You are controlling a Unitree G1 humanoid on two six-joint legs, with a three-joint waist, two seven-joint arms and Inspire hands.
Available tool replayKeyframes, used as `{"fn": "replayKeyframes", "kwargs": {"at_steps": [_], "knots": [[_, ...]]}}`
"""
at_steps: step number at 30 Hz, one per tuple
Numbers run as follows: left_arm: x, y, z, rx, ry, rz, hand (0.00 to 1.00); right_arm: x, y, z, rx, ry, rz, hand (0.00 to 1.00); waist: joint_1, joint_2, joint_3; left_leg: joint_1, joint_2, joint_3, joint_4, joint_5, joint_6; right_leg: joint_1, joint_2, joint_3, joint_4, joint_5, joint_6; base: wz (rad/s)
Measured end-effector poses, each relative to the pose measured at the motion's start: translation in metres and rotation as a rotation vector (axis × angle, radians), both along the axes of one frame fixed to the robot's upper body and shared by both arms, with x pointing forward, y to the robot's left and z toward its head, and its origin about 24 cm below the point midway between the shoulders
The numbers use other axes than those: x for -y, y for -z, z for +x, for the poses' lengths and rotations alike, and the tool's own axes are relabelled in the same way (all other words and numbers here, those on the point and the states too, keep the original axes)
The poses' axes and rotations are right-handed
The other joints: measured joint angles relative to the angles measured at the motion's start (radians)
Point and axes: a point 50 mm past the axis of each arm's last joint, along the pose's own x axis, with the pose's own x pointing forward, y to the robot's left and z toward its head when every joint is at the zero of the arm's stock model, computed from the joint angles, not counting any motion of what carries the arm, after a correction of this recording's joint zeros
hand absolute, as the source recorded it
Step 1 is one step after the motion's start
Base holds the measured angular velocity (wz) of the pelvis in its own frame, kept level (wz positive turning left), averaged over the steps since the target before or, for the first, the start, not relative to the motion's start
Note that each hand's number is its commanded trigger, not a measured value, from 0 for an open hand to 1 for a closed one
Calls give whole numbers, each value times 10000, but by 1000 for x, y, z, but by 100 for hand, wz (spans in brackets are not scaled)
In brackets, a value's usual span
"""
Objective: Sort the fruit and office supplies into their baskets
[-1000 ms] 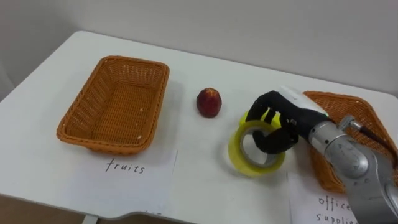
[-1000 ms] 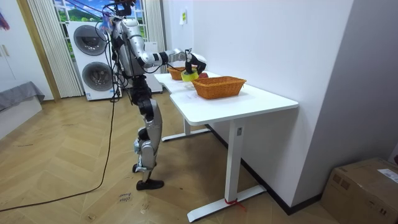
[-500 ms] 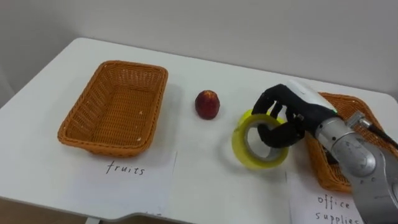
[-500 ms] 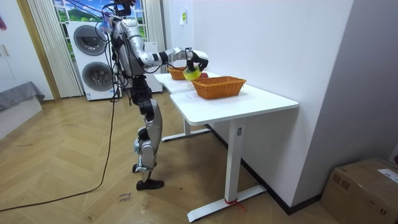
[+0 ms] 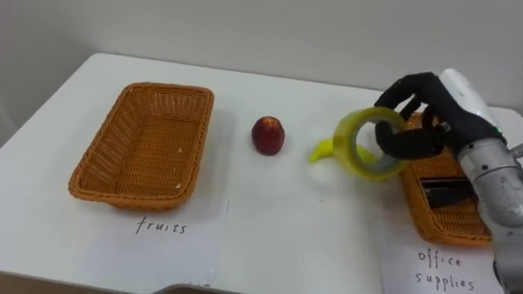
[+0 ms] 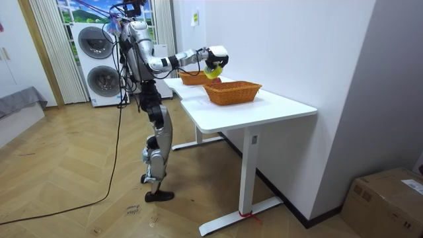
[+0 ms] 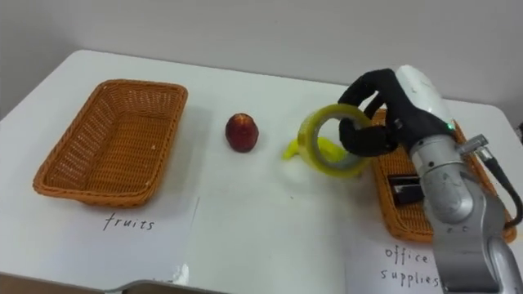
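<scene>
My right hand (image 5: 441,106) is shut on a yellow tape roll (image 5: 347,144), its fingers hooked through the ring. It holds the roll tilted in the air, at the left rim of the office supplies basket (image 5: 449,222). A dark flat object (image 5: 445,194) lies inside that basket. On the table below the roll lies a small yellow thing (image 5: 321,151), perhaps a banana. A red fruit (image 5: 268,135) sits mid-table. The wicker fruits basket (image 5: 151,143) at the left holds nothing. In the room view the robot stands at the table's end with its right arm stretched over it, tape roll (image 6: 212,70) in hand.
A paper label reading fruits (image 5: 161,226) lies before the left basket, and one for office supplies (image 5: 445,269) before the right basket. The white table (image 5: 278,212) ends close behind the baskets at a wall.
My right hand has lifted the tape roll off the table and carried it right and up to the office basket's rim. The yellow thing beneath it has come into sight.
</scene>
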Motion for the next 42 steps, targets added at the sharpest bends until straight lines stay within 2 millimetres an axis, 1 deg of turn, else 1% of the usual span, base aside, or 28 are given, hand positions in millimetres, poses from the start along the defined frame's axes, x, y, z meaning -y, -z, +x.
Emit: {"fn": "replayKeyframes", "kwargs": {"at_steps": [2,7,8,13,16,18,21,24,32,42], "knots": [[-1,0,-1,65,-358,-89,0,3,0,0,184,212,446,100,-159,-68,42,-10,-1,49,-2,0,0,-12,-2,49,41,-1,2,-8],[-1,-1,1,230,-613,-228,0,10,7,0,95,575,1038,100,-262,-212,85,1,3,187,-12,-4,6,-240,1,201,172,-4,1,-10],[-1,-1,1,239,-649,-244,0,12,8,0,51,612,1212,100,-371,-220,107,-10,3,186,-14,-17,26,-249,2,198,181,-4,1,0],[-2,-1,3,312,-623,-231,0,27,7,-1,17,1054,900,100,-449,-267,81,-18,-3,193,-21,-35,51,-284,-2,194,191,-5,4,0],[-3,-2,3,324,-616,-196,0,37,6,-2,77,1461,623,100,-442,-306,56,-22,0,214,-19,-33,50,-306,12,293,178,-4,3,-4],[-3,-2,2,330,-670,-219,0,41,6,-2,48,1588,554,100,-441,-318,53,-11,10,265,-14,-33,49,-304,22,332,172,-4,3,-8],[-3,-2,3,359,-696,-220,0,48,14,-3,-367,1853,533,100,-434,-367,44,12,27,298,-15,-33,49,-297,36,374,173,-1,1,-5],[-4,-2,1,327,-752,-232,0,51,20,-3,-595,1991,569,100,-416,-369,52,0,47,310,-18,-33,49,-296,56,416,194,1,-2,-1],[-4,-2,-3,228,-926,-442,0,55,24,-4,-818,2147,576,100,-417,-390,72,-15,64,364,-7,-34,45,-409,85,582,308,1,-10,-2],[-4,-2,-3,288,-1115,-510,0,61,31,-4,-1110,2359,969,100,-434,-397,78,-58,54,364,-1,-37,46,-502,85,582,304,3,-16,0]]}}
